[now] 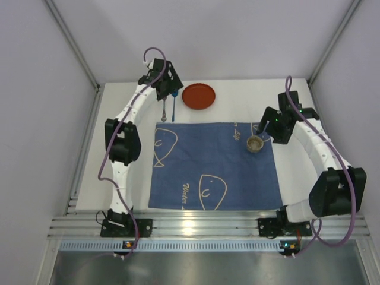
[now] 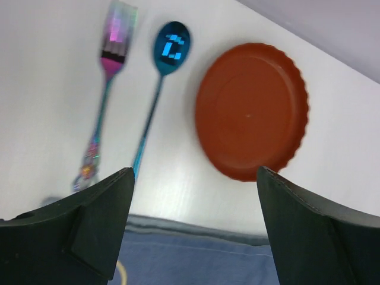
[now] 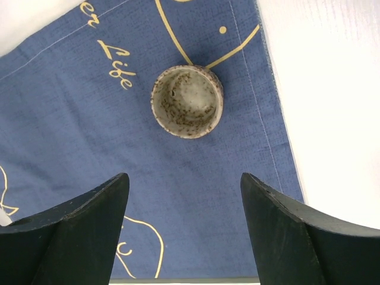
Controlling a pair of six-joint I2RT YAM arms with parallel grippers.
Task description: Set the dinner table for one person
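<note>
From above, the white dinner table [image 1: 237,104] is seen filling the enclosure. A blue cloth [image 1: 219,163] printed with pale fish outlines is spread flat across its middle, reaching close to the near edge. Beyond the cloth's far edge, on bare tabletop, a red plate [image 1: 199,96] is laid. To its left a spoon [image 1: 173,108] and a fork [image 1: 164,111] are set side by side, with the fork on the outside. The left gripper [image 1: 167,92] is held up over that cutlery. Over on the right, a small speckled cup [image 1: 255,143] is stood upright on the cloth near its far right corner, and the right gripper [image 1: 265,133] is poised just beside it.

Down to the left wrist view: the jaws are shown spread wide, with only white table and the cloth's hem seen between them. Fork and spoon are seen ahead, roughly parallel and apart, the spoon's bowl shiny blue and the fork iridescent. The plate is placed right of the spoon, not touching it.

Right wrist view now: the jaws are parted wide, and the cup is framed ahead of them, mouth up and clear of both tips. It is rested on blue fabric beside a yellow printed line. Bare white tabletop is shown along the right, past the cloth's edge
</note>
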